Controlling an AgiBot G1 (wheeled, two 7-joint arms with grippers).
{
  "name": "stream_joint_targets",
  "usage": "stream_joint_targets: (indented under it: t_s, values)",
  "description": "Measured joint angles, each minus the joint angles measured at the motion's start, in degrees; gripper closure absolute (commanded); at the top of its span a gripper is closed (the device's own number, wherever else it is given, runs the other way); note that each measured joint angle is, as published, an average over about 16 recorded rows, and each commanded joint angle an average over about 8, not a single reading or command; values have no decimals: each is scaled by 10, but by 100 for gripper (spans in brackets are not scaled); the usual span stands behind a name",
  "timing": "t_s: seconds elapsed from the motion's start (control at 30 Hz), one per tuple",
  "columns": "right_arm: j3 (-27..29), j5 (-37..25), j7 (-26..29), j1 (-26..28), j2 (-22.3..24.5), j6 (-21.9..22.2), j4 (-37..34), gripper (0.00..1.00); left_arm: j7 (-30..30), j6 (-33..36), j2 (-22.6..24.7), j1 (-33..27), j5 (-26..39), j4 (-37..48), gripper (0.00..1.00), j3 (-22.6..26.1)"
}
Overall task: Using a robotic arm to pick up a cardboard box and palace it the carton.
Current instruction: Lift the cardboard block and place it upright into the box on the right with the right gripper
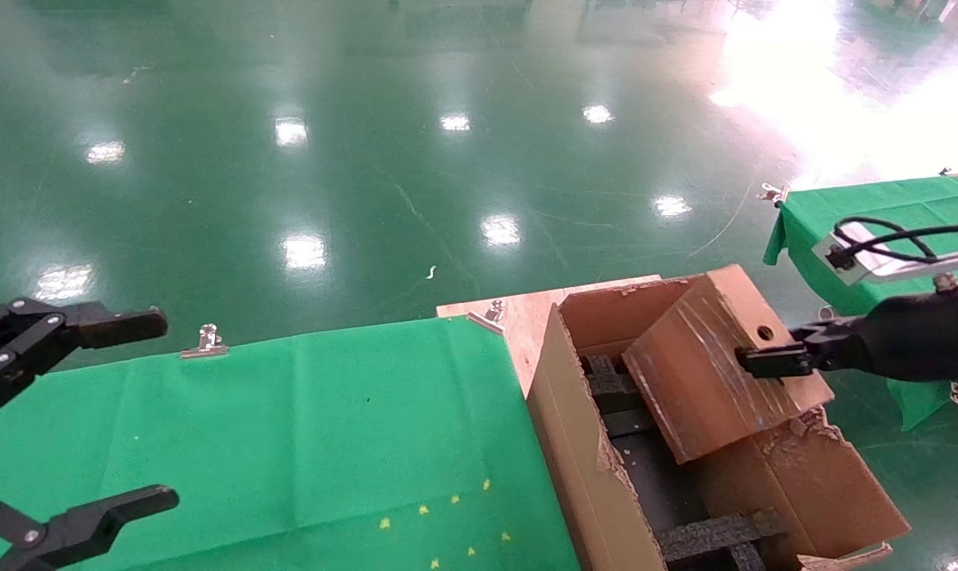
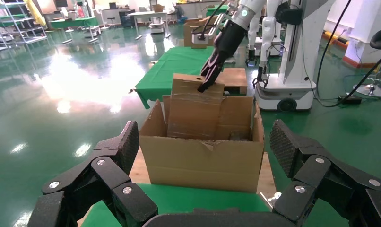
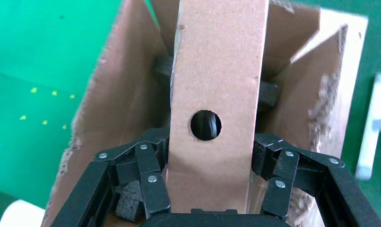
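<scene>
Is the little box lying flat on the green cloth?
No, the right gripper holds the small box tilted over the open big carton, off the green cloth.

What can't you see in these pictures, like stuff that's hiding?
- The bottom of the cardboard box: all views, hidden inside the carton.
- The carton's floor: head view, covered by the box and black foam.
- The right pincer's far finger: head view, behind the box.
- The left pincer's arm: cut off by picture edges.
</scene>
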Motion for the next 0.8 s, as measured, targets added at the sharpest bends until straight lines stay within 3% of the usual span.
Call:
stream_joint_targets:
  t_s: [0.4, 0.8]
  values:
    - [-22, -67, 99, -11, 9, 29, 25, 100, 0, 0, 0, 0, 0, 0, 0, 0]
    - [-40, -84, 131, -40, 1, 67, 29, 100, 0, 0, 0, 0, 0, 0, 0, 0]
